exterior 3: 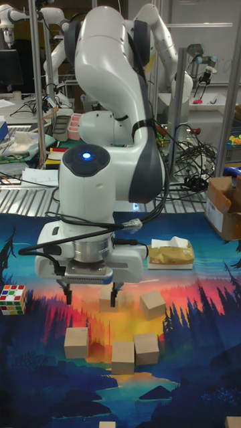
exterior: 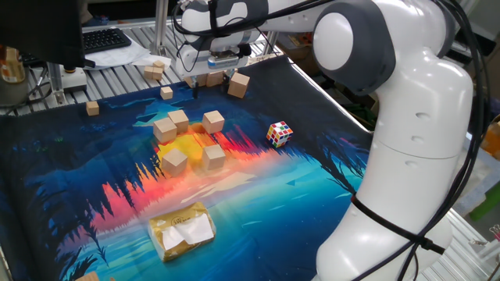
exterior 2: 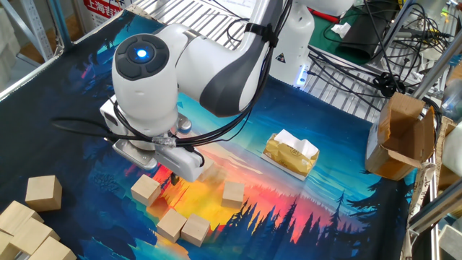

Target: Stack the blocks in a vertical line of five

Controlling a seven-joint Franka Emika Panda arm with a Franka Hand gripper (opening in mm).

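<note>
Blocks (exterior: 187,140) sit clustered at centre frame on the painted mat (exterior: 258,195) covering my tabletop, five in plain sight: three at the back, two nearer the camera, none stacked. My gripper (exterior 3: 90,287) hangs above the mat behind them, fingers (exterior 3: 67,292) apart and empty; in the tall view one of the blocks shows between them. A puzzle cube (exterior: 280,133) lies right of centre, a tissue pack (exterior: 182,230) at lower centre.
</note>
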